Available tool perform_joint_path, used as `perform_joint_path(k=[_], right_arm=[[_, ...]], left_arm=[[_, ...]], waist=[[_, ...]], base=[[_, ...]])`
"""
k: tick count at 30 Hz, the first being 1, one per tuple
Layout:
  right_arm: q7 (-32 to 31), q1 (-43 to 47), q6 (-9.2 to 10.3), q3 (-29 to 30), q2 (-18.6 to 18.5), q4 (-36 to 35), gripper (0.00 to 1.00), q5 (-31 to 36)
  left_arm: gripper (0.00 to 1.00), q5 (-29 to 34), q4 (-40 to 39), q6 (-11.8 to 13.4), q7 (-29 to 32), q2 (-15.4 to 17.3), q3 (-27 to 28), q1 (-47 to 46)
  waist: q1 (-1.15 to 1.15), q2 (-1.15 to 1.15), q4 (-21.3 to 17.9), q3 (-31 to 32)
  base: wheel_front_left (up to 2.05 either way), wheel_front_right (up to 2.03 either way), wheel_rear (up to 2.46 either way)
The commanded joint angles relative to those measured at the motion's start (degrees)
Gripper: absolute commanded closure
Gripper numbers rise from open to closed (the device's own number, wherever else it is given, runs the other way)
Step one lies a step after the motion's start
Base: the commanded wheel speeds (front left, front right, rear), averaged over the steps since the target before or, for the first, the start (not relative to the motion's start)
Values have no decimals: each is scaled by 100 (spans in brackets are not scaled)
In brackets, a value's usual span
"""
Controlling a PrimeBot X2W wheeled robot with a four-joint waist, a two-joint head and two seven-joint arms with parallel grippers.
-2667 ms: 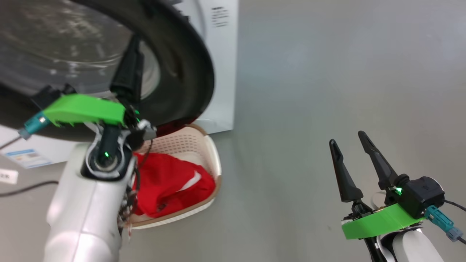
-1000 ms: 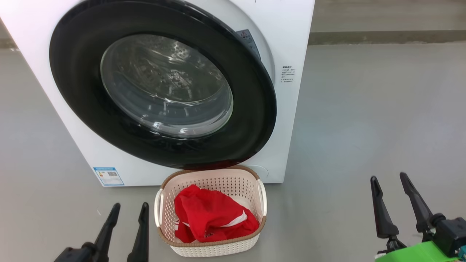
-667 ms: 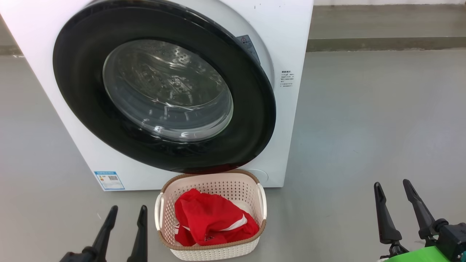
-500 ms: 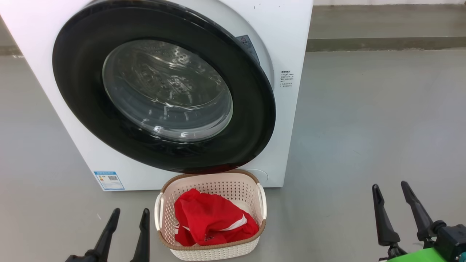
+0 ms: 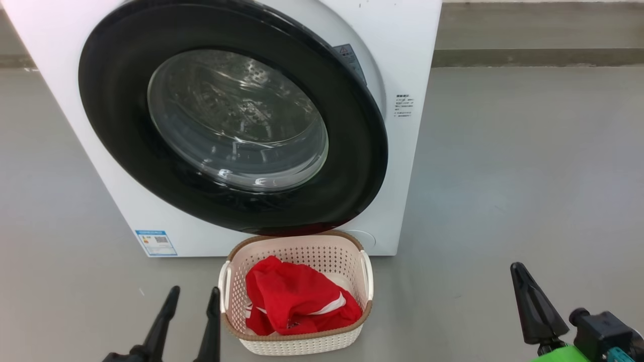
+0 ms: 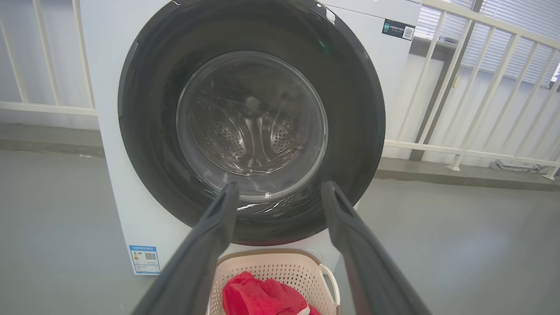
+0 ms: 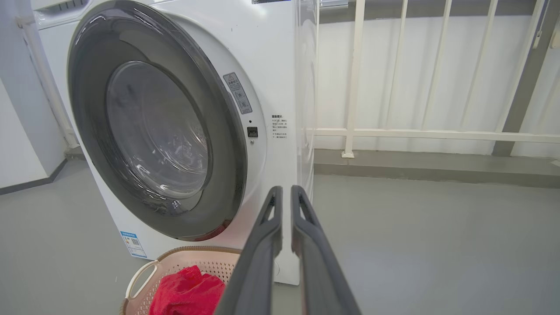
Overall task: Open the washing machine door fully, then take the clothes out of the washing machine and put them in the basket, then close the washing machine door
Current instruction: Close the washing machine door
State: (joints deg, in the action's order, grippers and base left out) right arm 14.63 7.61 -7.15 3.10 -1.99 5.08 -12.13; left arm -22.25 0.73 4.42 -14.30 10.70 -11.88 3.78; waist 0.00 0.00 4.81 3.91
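Red striped fabric clothes [image 5: 297, 301] lying in the cream perforated plastic basket [image 5: 297, 343], the round black-rimmed glass door [image 5: 126, 151] of the white washing machine [image 5: 407, 30] should be pressed at its rim until latched (it looks barely ajar) by the closed, empty right gripper, the left gripper being spread and empty.
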Motion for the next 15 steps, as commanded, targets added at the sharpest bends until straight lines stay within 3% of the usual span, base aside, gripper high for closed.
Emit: perform_joint_path(k=[1,15], right_arm=[[37,-346,-34,-169,-88,-82,100,126],[37,-1771,-34,-748,-88,1023,100,547]], left_arm=[[0,-6,-197,-44,-54,18,150,-162],[0,-183,-601,-127,41,-155,-80,-337]], waist=[[0,0,44,-25],[0,0,458,-411]], base=[[0,0,0],[0,0,0]])
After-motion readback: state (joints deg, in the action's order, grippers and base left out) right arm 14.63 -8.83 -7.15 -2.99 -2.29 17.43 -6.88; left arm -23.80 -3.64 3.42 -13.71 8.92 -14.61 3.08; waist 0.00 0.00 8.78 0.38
